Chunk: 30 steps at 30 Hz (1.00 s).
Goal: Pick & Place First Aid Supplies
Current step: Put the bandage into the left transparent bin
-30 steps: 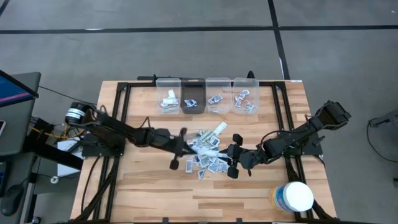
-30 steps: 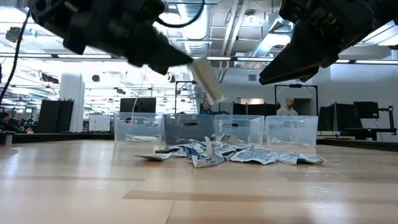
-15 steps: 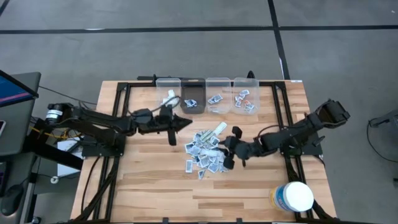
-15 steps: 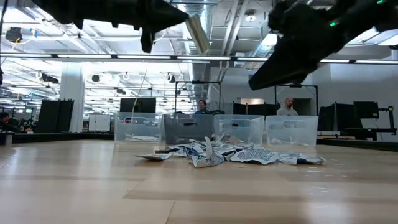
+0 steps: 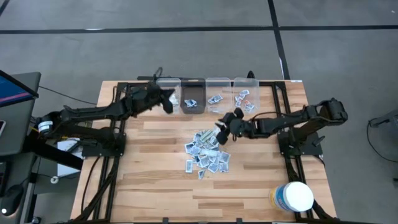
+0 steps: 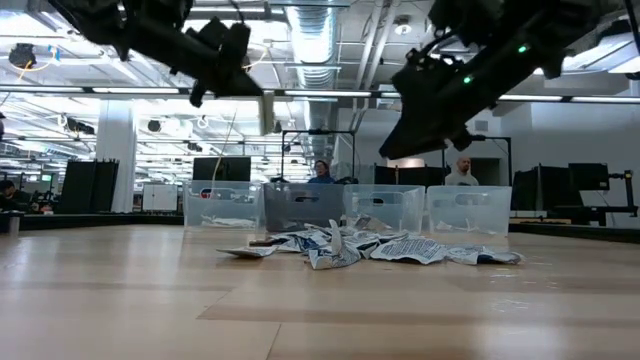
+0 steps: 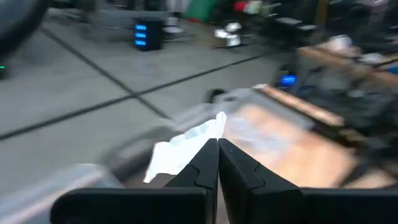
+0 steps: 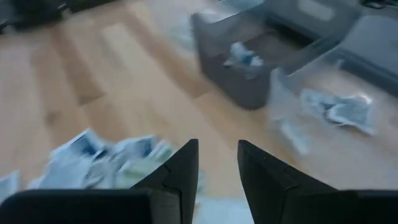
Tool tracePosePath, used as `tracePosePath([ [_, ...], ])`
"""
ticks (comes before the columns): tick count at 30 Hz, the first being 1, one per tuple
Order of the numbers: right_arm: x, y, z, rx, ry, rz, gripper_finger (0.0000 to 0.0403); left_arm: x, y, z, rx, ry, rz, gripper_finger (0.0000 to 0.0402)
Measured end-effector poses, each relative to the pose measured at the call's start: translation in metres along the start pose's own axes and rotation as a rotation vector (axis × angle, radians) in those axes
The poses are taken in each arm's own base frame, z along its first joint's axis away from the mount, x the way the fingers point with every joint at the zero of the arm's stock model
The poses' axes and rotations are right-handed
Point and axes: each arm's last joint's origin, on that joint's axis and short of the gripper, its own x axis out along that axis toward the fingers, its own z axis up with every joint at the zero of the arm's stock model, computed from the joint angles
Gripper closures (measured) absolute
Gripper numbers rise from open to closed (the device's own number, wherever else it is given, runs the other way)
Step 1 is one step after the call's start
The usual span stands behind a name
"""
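The first aid supplies lie in a loose pile (image 5: 205, 152) of small white-grey packets on the table's middle, also seen in the low view (image 6: 350, 245). More packets sit in four bins at the far edge. My left gripper (image 5: 166, 101) is over the leftmost clear bin (image 5: 168, 84), shut on a pale strip (image 7: 186, 143). My right gripper (image 5: 222, 127) hovers open above the pile's far right side, near a long pale strip (image 5: 219, 129); its fingers (image 8: 180, 171) touch nothing. My left gripper pinches the pale strip between its two shut fingers (image 7: 208, 165). The strip's free end (image 7: 205, 129) sticks out past the fingertips. In the low view the strip (image 6: 268, 112) hangs below the gripper, lifted clear of the table.
A dark bin (image 5: 193, 99) and two clear bins (image 5: 217, 98) (image 5: 245, 96) stand in a row right of the leftmost one. A large white tub with a yellow label (image 5: 293, 196) stands at the near right corner. Bare wood lies left of and nearer than the pile.
My left gripper has risen from the pile and travelled toward the far edge, carrying the pale strip to above the leftmost bin. My right gripper has moved from the pile's near right side toward the far edge, along the pile's right side.
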Motion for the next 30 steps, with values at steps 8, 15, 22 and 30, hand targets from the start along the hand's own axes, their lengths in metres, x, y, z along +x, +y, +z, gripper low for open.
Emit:
tracePosePath([
  [8, 0.014, -0.027, 0.014, 0.047, -0.039, -0.088, 0.0296, 0.021, 0.051, -0.010, 0.029, 0.068, 0.248, 0.0393],
  [15, 0.019, -0.039, 0.021, -0.060, -0.066, -0.125, 0.0296, 0.039, 0.056, -0.032, -0.022, 0.187, 0.180, 0.0385],
  [22, 0.022, -0.046, 0.024, -0.074, -0.071, -0.148, 0.0296, 0.042, 0.052, -0.037, -0.023, 0.215, 0.136, 0.0367],
  [30, 0.024, -0.054, 0.026, -0.124, -0.065, -0.178, 0.0296, 0.042, 0.053, -0.037, -0.053, 0.214, 0.138, 0.0307],
])
